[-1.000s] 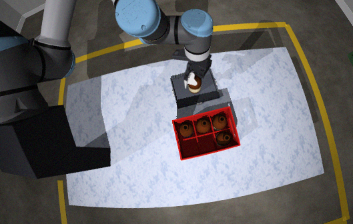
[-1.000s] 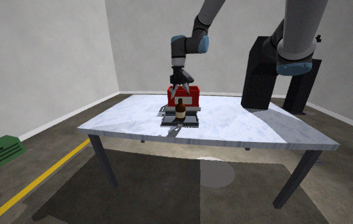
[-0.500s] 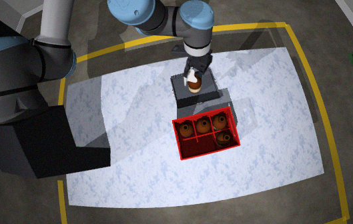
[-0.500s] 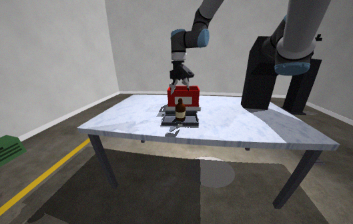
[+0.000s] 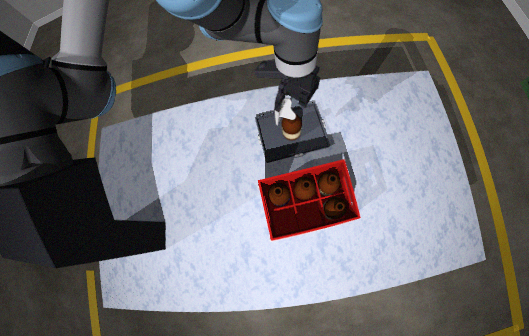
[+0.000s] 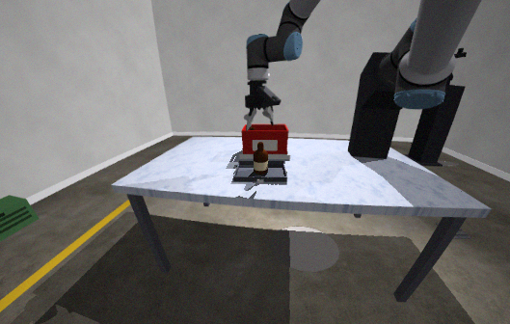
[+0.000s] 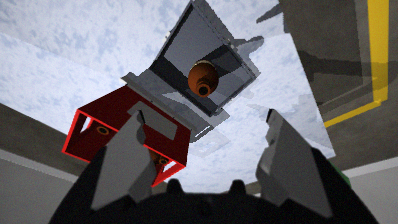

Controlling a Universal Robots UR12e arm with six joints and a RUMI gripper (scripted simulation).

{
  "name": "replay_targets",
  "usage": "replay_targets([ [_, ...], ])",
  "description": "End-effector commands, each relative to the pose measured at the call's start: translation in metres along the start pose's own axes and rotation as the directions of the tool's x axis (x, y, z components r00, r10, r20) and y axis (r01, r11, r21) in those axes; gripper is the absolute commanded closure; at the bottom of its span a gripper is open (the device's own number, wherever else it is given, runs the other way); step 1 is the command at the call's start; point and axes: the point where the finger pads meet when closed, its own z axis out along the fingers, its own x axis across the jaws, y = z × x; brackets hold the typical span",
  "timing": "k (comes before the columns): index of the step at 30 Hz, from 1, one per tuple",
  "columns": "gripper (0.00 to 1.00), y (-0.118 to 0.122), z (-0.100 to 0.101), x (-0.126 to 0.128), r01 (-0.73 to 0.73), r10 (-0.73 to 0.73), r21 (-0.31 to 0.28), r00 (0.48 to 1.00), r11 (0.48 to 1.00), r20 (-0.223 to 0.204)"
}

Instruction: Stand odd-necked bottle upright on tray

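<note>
While the table [image 5: 206, 260] [image 6: 208, 188] carries the whole job, the arm [image 5: 293, 42] [image 6: 257, 53] reaches in over its long edge on the tray side, the edge nearest the exterior view. The red crate [image 5: 314, 227] [image 6: 265, 136] [image 7: 114, 112] stands nearer the middle of the table, well in from all four corners, with three bottles in one row and a fourth in an end compartment of the other row. The dark tray [image 5: 296, 150] [image 6: 261, 177] [image 7: 175, 42] lies between the crate and that same long edge, apart from the crate. Above the tray hangs the gripper [image 5: 287, 112] [image 6: 261, 121] [image 7: 203, 110], its fingers spread to their full width and nothing held between them — the bottle is free of it. That bottle [image 5: 292, 125] [image 6: 260, 159] [image 7: 203, 75], brown with a pale label, stands upright on the tray, its base down and its mouth up. So the pick and the placing look done, with four bottles left in the crate as the task wants. Whether this is truly the one with the odd neck I cannot tell; the necks are too small to compare. If the choice is right, all that seems left is to draw the open fingers well clear — without brushing the bottle's neck.
</note>
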Motion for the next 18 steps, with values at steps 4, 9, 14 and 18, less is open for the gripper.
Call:
replay_targets([
  [4,0.0,0.0004,-0.0089,0.0002,0.001,-0.001,0.0,1.0,1.0,0.0],
  [9,0.0,0.0004,-0.0101,0.0002,0.001,-0.001,0.0,1.0,1.0,0.0],
  [14,1.0,0.0004,-0.0101,0.0002,0.001,-0.001,0.0,1.0,1.0,0.0],
  [18,1.0,0.0004,-0.0101,0.0002,0.001,-0.001,0.0,1.0,1.0,0.0],
])
